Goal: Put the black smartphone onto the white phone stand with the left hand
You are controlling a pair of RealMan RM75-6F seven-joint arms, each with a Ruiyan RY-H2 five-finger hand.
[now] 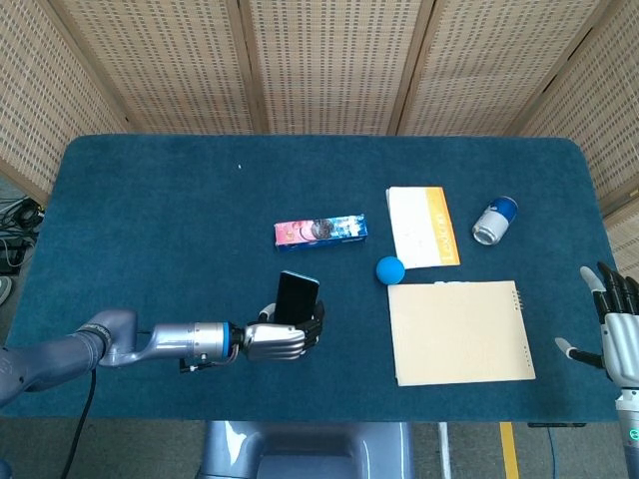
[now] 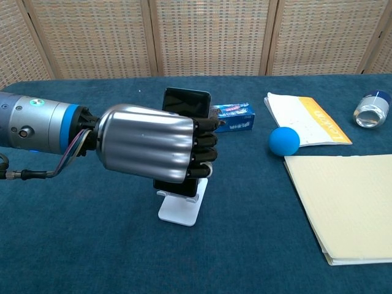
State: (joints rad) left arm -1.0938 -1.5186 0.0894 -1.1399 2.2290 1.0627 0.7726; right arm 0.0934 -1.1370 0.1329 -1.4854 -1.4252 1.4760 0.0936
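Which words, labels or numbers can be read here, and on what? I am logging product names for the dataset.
None can be read.
Toothpaste box: coloured print, too blurred.
Booklet with the orange strip: lettering too small.
Can: no legible label.
Left arm's round sticker: too small.
Black smartphone: screen dark.
Notebook: plain cover.

Your left hand (image 2: 150,150) sits near-left of table (image 1: 150,220) centre, wrapped around the phone (image 2: 185,102), which stands right over the stand (image 2: 180,208). Far of the phone lies the snack box (image 1: 320,232). Right of that box is the ball (image 1: 389,269), with the booklet (image 1: 422,226) just far-right of it and the can (image 1: 494,221) further right. The notepad (image 1: 460,331) lies near of the ball. Your right hand (image 1: 617,327) is at the near-right edge, off the table.
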